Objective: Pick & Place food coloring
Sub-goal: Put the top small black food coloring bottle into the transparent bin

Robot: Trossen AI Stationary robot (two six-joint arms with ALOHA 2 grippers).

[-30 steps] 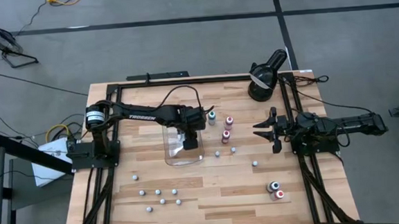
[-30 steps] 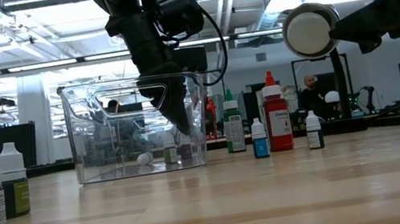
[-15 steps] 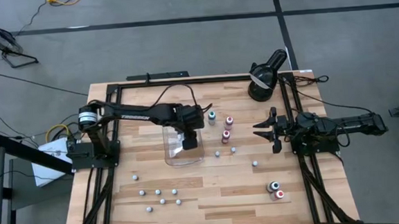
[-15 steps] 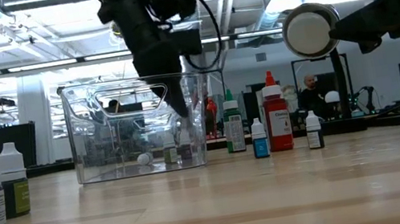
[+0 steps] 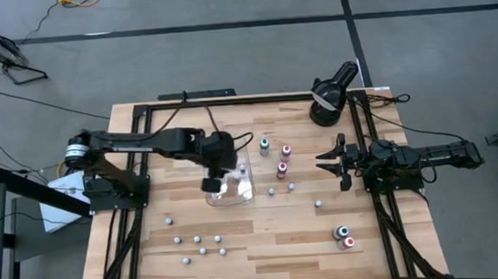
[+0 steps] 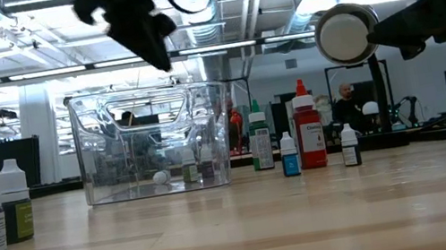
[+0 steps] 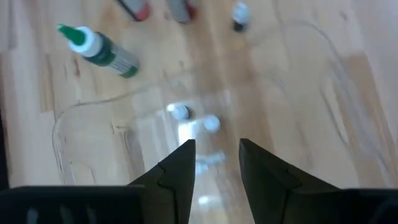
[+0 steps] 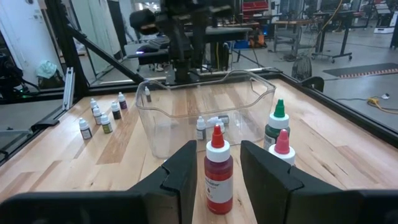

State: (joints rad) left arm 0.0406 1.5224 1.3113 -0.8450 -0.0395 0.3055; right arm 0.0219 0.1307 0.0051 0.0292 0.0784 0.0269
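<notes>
Wooden table (image 5: 273, 242) below me: my left gripper (image 5: 212, 185) has lifted clear of the clear tray (image 5: 245, 194) at frame centre, fingers narrowly apart, empty; food coloring (image 7: 179, 112) bottles now lie inside it.

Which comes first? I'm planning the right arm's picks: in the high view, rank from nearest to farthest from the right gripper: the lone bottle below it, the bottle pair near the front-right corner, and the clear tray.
1. Lone bottle, just front-left of the right gripper.
2. Bottle pair, near the front-right corner.
3. Clear tray, mid-table, under the left arm.
</notes>
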